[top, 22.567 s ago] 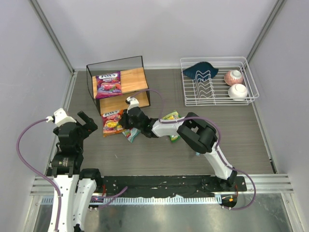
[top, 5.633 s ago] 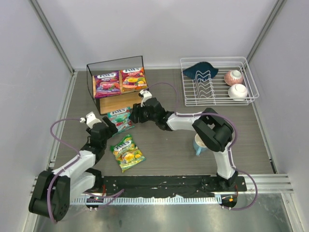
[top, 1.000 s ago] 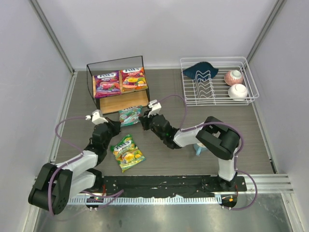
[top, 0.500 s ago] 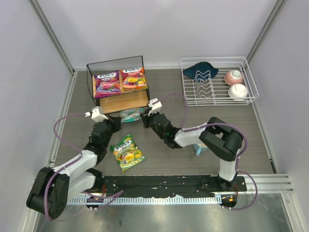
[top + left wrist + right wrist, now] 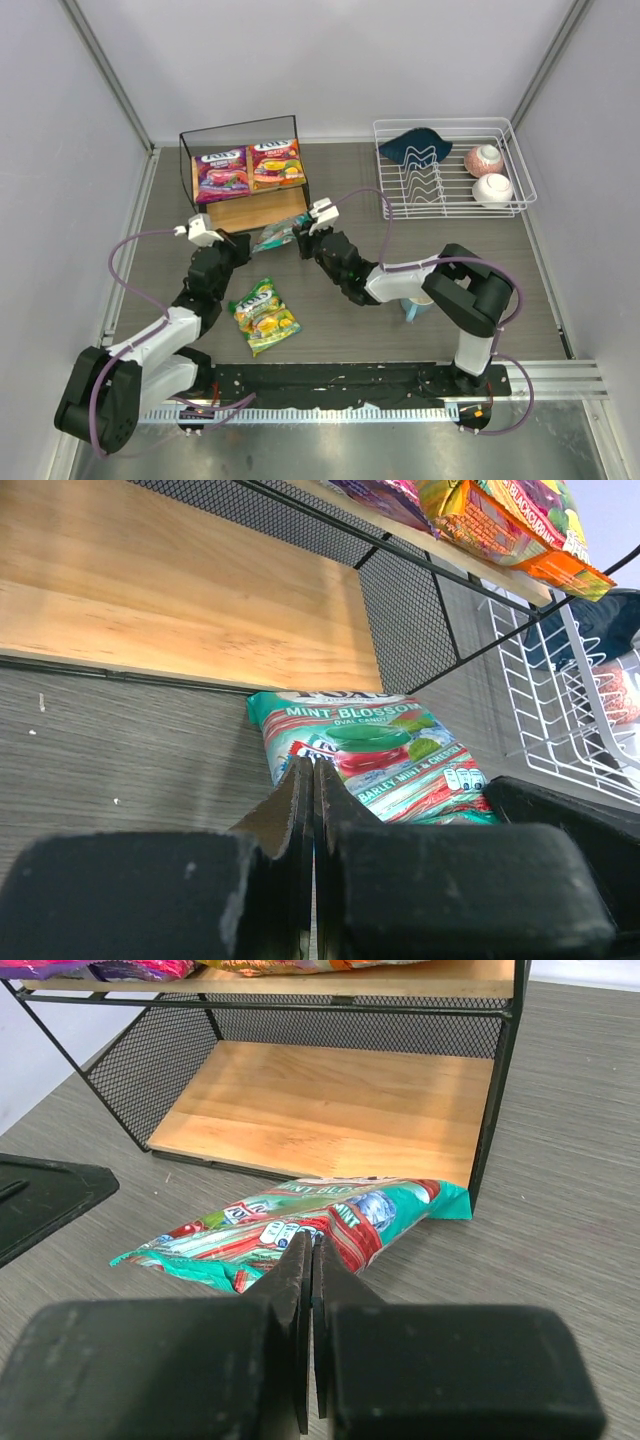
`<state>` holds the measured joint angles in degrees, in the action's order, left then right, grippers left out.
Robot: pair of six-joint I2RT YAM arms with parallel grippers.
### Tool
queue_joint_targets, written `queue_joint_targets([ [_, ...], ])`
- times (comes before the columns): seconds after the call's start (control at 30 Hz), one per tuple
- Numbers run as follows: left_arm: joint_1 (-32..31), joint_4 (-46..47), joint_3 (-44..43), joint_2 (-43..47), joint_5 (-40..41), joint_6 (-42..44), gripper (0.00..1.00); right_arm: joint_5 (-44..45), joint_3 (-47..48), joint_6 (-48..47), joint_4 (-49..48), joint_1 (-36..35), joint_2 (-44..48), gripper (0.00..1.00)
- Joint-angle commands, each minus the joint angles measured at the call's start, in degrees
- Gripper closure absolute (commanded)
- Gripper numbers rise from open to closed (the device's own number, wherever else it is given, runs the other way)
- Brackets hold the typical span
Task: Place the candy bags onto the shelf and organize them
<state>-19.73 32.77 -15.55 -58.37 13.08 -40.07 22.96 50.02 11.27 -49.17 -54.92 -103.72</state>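
The shelf (image 5: 243,205) carries a purple-magenta candy bag (image 5: 222,172) and a red-orange one (image 5: 277,163) on its top board. A teal-green bag (image 5: 272,236) hangs above the table, its far end at the front edge of the lower board (image 5: 330,1110). My left gripper (image 5: 313,770) is shut and empty, its tips at the teal bag's (image 5: 375,755) near left corner. On the other side my right gripper (image 5: 311,1245), also shut, holds the near edge of that bag (image 5: 300,1222). The yellow-green bag (image 5: 262,315) lies flat nearer the arm bases.
A white wire dish rack (image 5: 505,125) at the back right holds two bowls and a dark blue piece. A pale blue cup (image 5: 413,306) stands beside the right arm. The shelf's black frame post (image 5: 495,1110) stands just right of the teal bag's far end.
Both shut grippers have moved toward the shelf, and the teal-green bag has been lifted up to the lower board's front edge. The yellow-green bag has moved left and nearer the arm bases.
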Motion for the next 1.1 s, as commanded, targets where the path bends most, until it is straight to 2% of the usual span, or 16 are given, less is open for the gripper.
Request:
queue_joint_targets([
  [0.0,-0.4,2.12,-1.41,1.15,1.25,0.88,1.0,0.86,1.58,-0.28,-2.78,-0.02,3.26,0.99],
  [0.1,-0.31,1.94,0.43,0.98,0.11,0.09,0.97,-0.2,-1.06,2.08,-2.69,-0.02,3.18,0.99],
  [0.13,-0.4,1.94,1.39,0.54,-0.25,-0.26,0.9,-0.46,-3.24,2.7,-3.65,-0.02,3.18,0.99],
  [0.17,-0.31,2.03,2.01,0.28,-1.12,-0.7,0.76,-0.72,-4.39,3.66,-4.18,-0.1,2.91,0.99],
  [0.23,-0.31,2.73,3.67,-0.51,-2.18,-2.2,0.68,-0.99,-6.59,5.69,-5.4,-0.37,2.56,0.99],
  [0.27,-0.4,2.99,4.12,-0.78,-2.88,-2.64,0.58,-1.08,-8.43,6.3,-5.59,-0.45,2.12,0.99],
  [0.33,-0.31,3.35,5.09,-1.04,-3.5,-3.52,0.51,-1.87,-10.63,8.24,-5.76,-0.54,1.68,0.99],
  [0.37,-0.4,3.35,5.79,-1.31,-3.68,-3.78,0.44,-2.04,-11.51,9.03,-6.11,-0.54,1.51,0.99],
  [0.43,-0.4,3.26,6.32,-1.48,-4.03,-4.05,0.33,-2.22,-12.75,10.87,-7.08,-0.54,0.8,0.84],
  [0.47,-0.4,3.26,6.76,-1.83,-4.03,-4.22,0.22,-2.13,-13.45,11.49,-7.26,-0.46,0.54,0.79],
  [0.57,-0.4,3.17,7.02,-2.19,-5.17,-4.13,0.09,-1.78,-14.07,12.73,-8.05,-0.54,-0.16,0.63],
  [0.63,-0.4,3.96,7.38,-2.36,-7.09,-3.96,0.08,-2.3,-13.81,13.43,-8.05,-0.46,-0.6,0.57],
  [0.77,-0.4,3.79,7.38,-3.24,-9.3,-3.35,0.09,-3.01,-13.28,14.39,-7.96,-0.54,-1.13,0.54],
  [0.83,-0.49,3.26,6.85,-4.55,-9.74,-3.17,0.14,-3.45,-12.76,14.57,-6.66,-0.54,-1.31,0.53],
  [0.9,-0.49,3.0,6.06,-5.96,-10.79,-2.99,0.25,-3.71,-11.26,14.49,-5.24,-0.54,-1.57,0.53],
  [1.07,-0.4,1.06,2.46,-11.05,-10.97,-3.08,0.29,-1.7,-8.89,15.36,-0.67,-0.54,-1.84,0.52],
])
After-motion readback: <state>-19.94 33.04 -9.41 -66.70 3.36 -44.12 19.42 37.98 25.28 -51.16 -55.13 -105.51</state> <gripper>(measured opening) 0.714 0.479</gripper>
